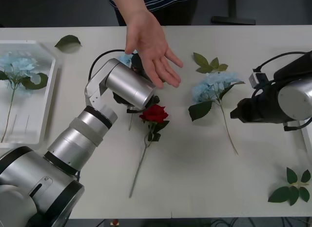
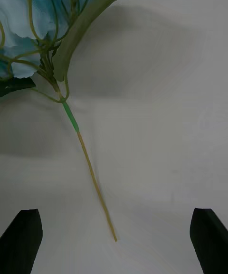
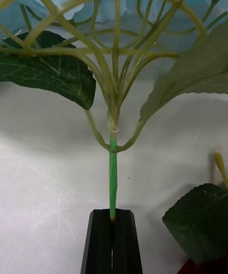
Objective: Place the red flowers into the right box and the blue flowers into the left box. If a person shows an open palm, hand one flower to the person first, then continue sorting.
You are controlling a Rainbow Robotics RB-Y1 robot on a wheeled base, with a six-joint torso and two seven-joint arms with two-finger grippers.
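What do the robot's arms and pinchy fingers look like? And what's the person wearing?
The left arm is made of shiny silver tubes with black rings at the joints and a black cable looping off it. The right arm is silver and black too, with a black cable. The left gripper and right gripper have flat black fingers. The person wears a dark striped top.

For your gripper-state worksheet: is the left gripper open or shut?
Shut: the left gripper's black fingers press together on the pale blue flower's green stem.
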